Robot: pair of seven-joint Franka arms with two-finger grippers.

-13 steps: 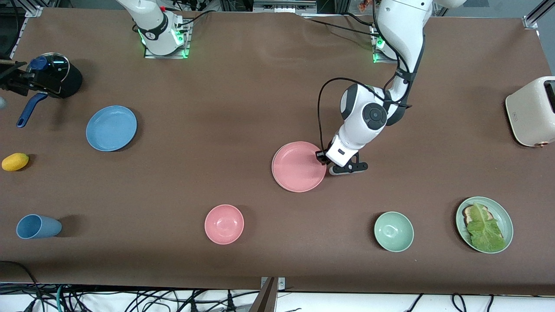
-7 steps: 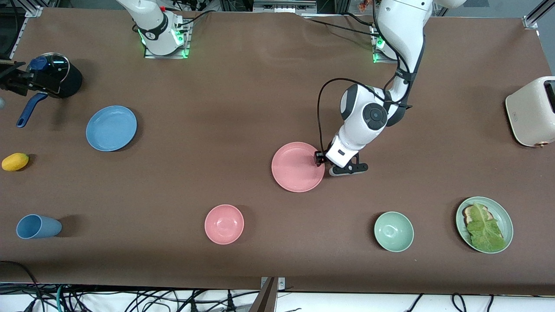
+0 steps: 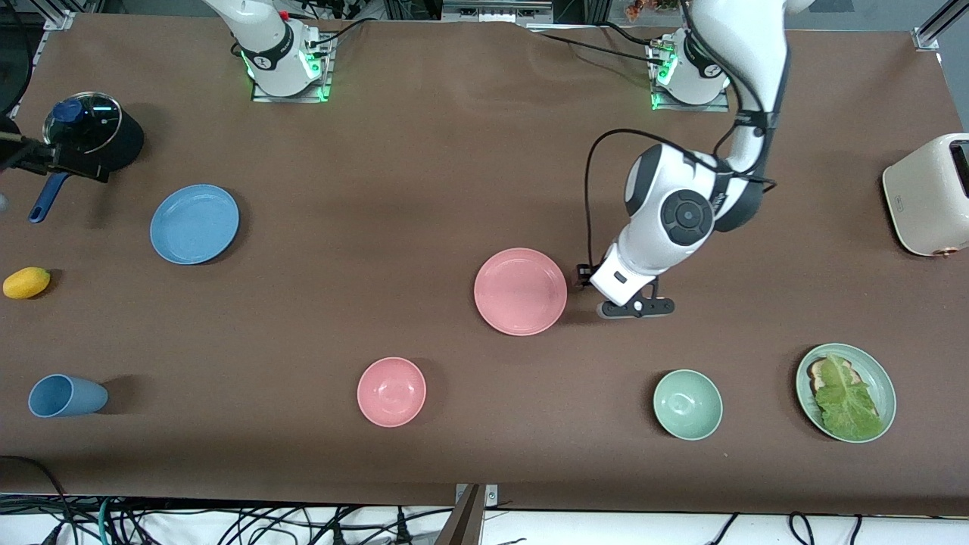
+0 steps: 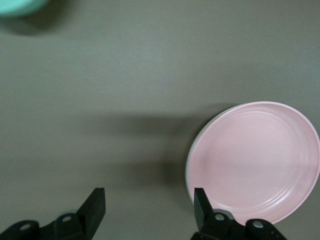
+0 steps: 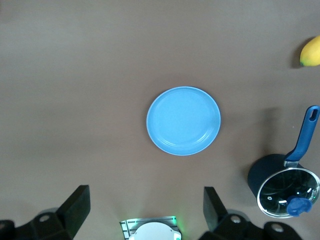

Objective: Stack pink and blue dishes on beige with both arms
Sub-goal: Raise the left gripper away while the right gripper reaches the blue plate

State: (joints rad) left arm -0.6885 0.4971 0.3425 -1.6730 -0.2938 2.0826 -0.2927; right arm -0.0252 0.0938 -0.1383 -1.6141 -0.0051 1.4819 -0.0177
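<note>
Brown matte table (image 3: 424, 174) bears round pink plate (image 3: 521, 291), blue plate (image 3: 194, 224).

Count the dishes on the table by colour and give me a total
Pink: 2, plate and bowl
Blue: 2, plate and cup
Green: 2, bowl and plate with lettuce
Total: 6

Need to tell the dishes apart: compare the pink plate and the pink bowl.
The shallow matte pink plate is wider and flatter than the small, deeper pink bowl. The plate lies farther from the front camera, beside the open left claw; the bowl sits alone, nearer the camera. Both are round, pink and empty.
</note>
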